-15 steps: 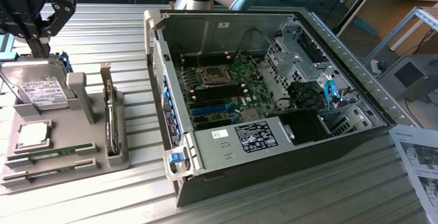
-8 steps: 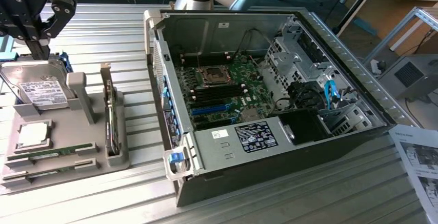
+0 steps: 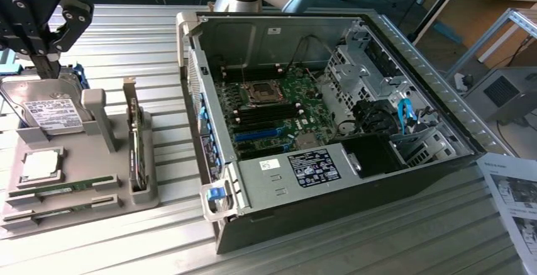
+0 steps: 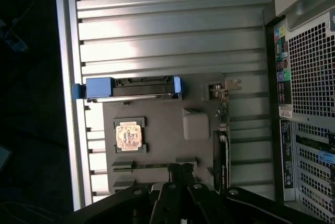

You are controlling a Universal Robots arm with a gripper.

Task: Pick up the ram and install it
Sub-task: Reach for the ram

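Two thin green ram sticks lie in slots at the front of a grey holder tray (image 3: 100, 117): one ram stick (image 3: 65, 189) and a second ram stick (image 3: 52, 212) just in front of it. In the wrist view a ram stick (image 4: 149, 166) shows as a thin dark-green strip right by my fingertips. My gripper (image 3: 48, 68) hangs high above the tray's middle, well above the sticks. My gripper (image 4: 180, 170) has its fingers drawn together with nothing between them. The open computer case (image 3: 419, 67) holds the motherboard (image 3: 290, 86) with black memory slots (image 3: 270, 116).
The tray also holds a CPU (image 3: 38, 165) and, upright, a card with a metal bracket (image 3: 134, 143). All of it stands on a ribbed metal table (image 3: 134, 29). A paper sheet (image 3: 512, 193) lies at the exterior view's right. The case's perforated back (image 4: 311, 77) faces the tray.
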